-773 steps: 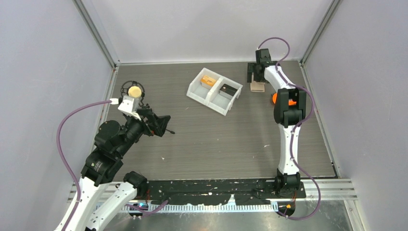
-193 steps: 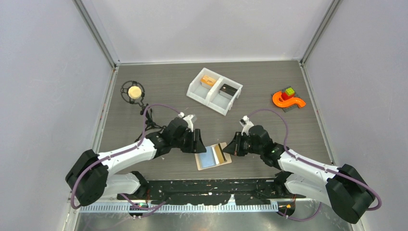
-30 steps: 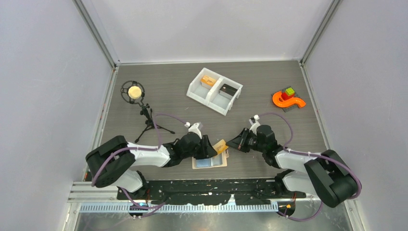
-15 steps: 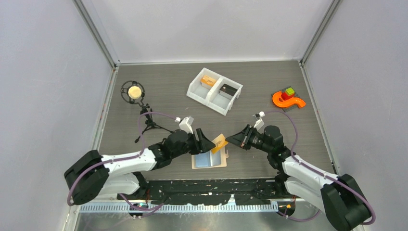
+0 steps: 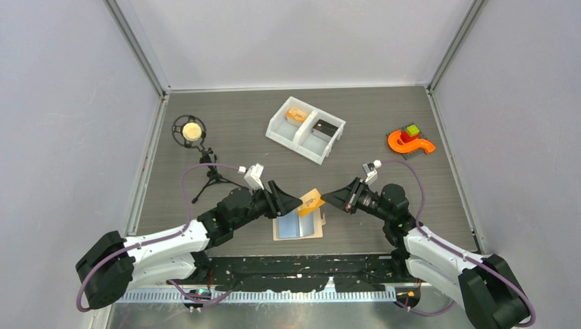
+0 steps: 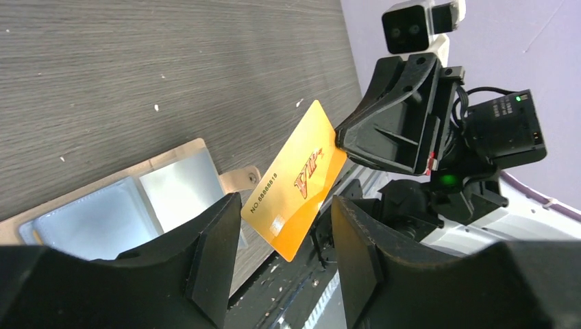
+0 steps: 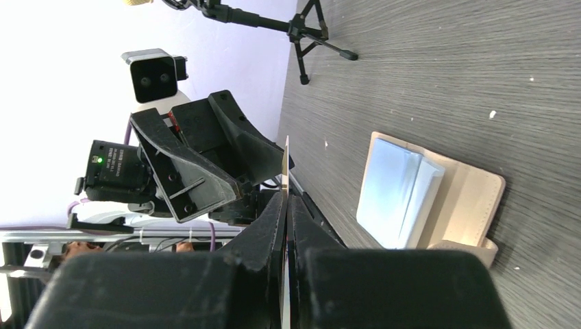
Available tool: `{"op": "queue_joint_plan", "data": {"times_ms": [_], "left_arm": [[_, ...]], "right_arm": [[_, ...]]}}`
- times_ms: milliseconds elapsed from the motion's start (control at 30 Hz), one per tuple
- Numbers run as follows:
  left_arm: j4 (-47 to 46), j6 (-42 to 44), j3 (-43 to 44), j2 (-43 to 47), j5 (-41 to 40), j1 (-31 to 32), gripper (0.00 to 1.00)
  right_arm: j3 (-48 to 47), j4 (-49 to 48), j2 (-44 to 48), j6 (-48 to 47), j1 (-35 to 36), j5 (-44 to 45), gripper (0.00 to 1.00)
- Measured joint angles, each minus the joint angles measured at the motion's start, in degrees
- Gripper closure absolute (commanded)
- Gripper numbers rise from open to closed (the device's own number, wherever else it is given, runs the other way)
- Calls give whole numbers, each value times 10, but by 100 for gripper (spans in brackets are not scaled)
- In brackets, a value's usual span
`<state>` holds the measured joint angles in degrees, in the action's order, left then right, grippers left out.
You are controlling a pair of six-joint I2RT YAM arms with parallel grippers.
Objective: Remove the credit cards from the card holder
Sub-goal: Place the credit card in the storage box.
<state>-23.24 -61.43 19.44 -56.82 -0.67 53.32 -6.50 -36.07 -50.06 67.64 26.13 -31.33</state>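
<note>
- Since the card holder (image 5: 298, 226) is laid open near the table's front edge with its blue lining up, the pockets are exposed; whether more cards remain inside cannot be told.
- Just above it, an orange credit card (image 5: 311, 201) is held clear of the pockets, pinched at one corner by the right gripper (image 5: 326, 197), whose jaws are pressed together on it.
- Around the card's other end the left gripper (image 5: 294, 203) is spread, with a gap seen on both sides.
- Extraction of this card is judged done; next it must be carried aside and released, or gripped by the left before the right is loosened.
- Farther back, well apart, a white bin (image 5: 291, 147) is seen.
</note>
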Motion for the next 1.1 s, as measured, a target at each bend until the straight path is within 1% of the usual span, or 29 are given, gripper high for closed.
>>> {"op": "queue_joint_plan", "data": {"times_ms": [200, 233, 300, 400, 467, 500, 533, 567, 600, 700, 800, 967, 1067, 1100], "left_arm": [[-15, -10, 0, 2, 14, -2, 46], [-19, -12, 0, 0, 16, -2, 49], [-30, -15, -1, -7, 21, -2, 58], [-54, -22, -9, -17, 29, -3, 77], [-64, -28, -17, -19, 35, -6, 87], [-68, -29, -20, -19, 38, -7, 92], [-72, -30, -22, -18, 43, -9, 97], [-76, -31, -24, -17, 48, -11, 100], [-80, -31, -25, -16, 53, -13, 100], [-82, -28, -30, 0, 75, -18, 100], [-76, -20, -32, 19, 97, -25, 100], [-53, 1, -32, 50, 141, -40, 100], [-35, 11, -32, 59, 165, -43, 100], [-29, 17, -31, 59, 172, -43, 100]], "right_arm": [[7, -43, -12, 26, 0, -10, 95], [9, -53, -16, 32, 0, -12, 95], [14, -71, -24, 43, 0, -15, 95], [19, -94, -36, 56, 0, -20, 95], [20, -102, -40, 59, 0, -24, 95], [20, -105, -42, 58, 0, -27, 94], [20, -107, -44, 54, 0, -33, 91], [20, -108, -47, 49, 0, -37, 89], [20, -108, -49, 41, -1, -42, 84], [16, -101, -53, 8, -3, -70, 75], [-4, -72, -51, -37, -3, -104, 73], [-51, 16, -20, -122, -3, -147, 64], [-85, 83, -4, -179, -3, -169, 63], [-93, 97, -1, -193, -3, -174, 64]]}}
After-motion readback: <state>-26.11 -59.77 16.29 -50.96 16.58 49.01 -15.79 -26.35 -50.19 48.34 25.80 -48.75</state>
